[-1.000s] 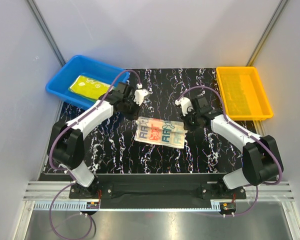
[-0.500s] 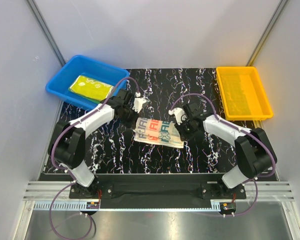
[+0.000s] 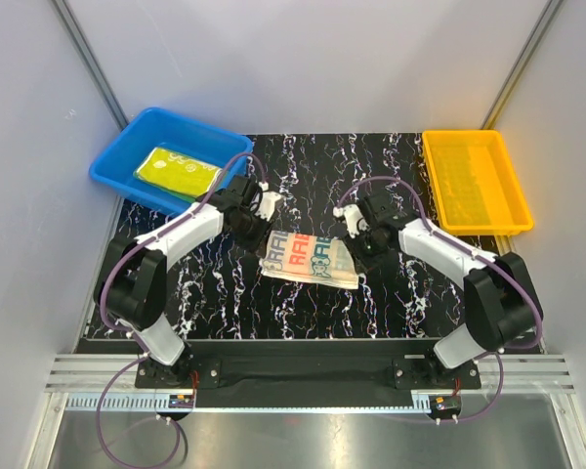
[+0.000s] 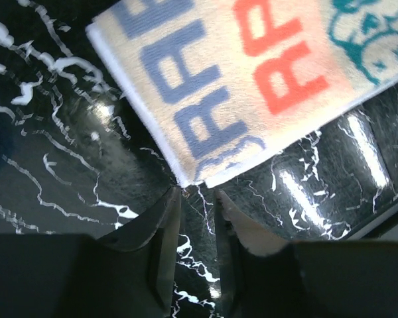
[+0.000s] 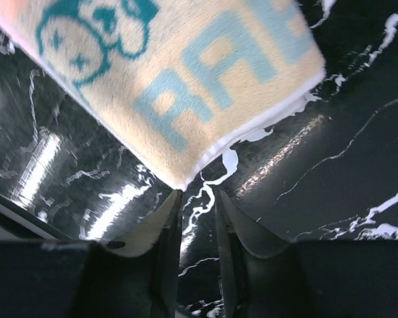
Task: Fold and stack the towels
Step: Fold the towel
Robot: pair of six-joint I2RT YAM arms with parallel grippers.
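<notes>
The striped, lettered towel (image 3: 311, 259) lies folded flat in the middle of the black marbled table (image 3: 225, 293). My left gripper (image 3: 259, 225) sits low at its near left corner, and my right gripper (image 3: 359, 242) at its near right corner. In the left wrist view the left gripper (image 4: 198, 192) is open by a narrow gap, with the towel's (image 4: 252, 79) corner just beyond its tips. The right gripper (image 5: 198, 193) stands the same way, the towel (image 5: 186, 79) corner just past its tips and only table between them. A yellow towel (image 3: 176, 169) lies in the blue bin (image 3: 105, 174).
The blue bin stands at the far left corner of the table. An orange bin (image 3: 469, 135) stands at the far right. Grey walls close in both sides and the back. Both arm bases sit at the near edge.
Both grippers were shut a second ago. They brought the lettered towel's held corners down to its near edge, then opened and let go; the towel now lies flatter, folded over toward the near side.
</notes>
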